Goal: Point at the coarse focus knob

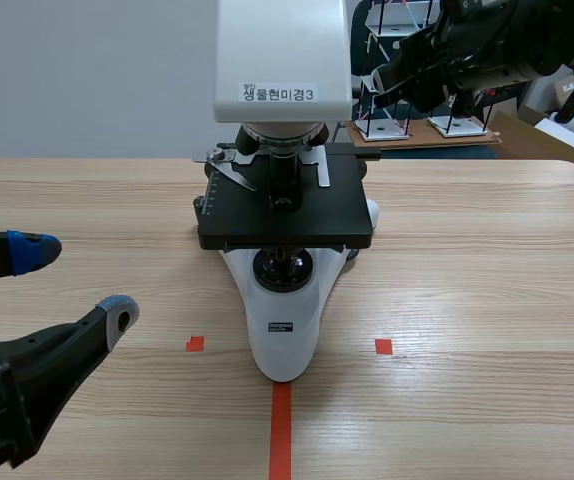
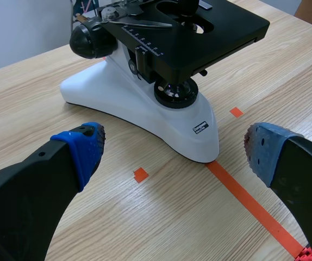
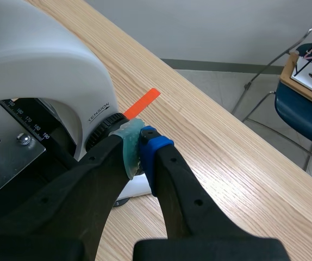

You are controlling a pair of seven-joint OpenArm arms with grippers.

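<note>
Right gripper [image 3: 140, 145]: fingers pressed together, the grey-green and blue pads meeting with nothing between them. The tips point from a short distance at the knurled black rim of the coarse focus knob [image 3: 98, 135], which sits low on the side of the microscope's white arm [image 3: 42, 70], just under the word "TENSION". In the scene view this arm comes in raised across the upper right, and its gripper end is just to the right of the microscope head.

Left gripper [image 1: 77, 283]: fingers spread wide, holding nothing, low over the table [image 1: 467, 300] and well apart from the microscope [image 1: 282, 335]. From its wrist view the white base points toward the gap between the fingers, and a matching black knob [image 2: 87, 40] shows on the near side of the stand, untouched.

The microscope stands at mid-table, its black stage [image 1: 287, 215] above the condenser, the foot resting at the end of an orange tape line [image 1: 280, 430]. Two small orange squares flank the foot. A blue chair [image 3: 303, 109] stands beyond the table edge.
</note>
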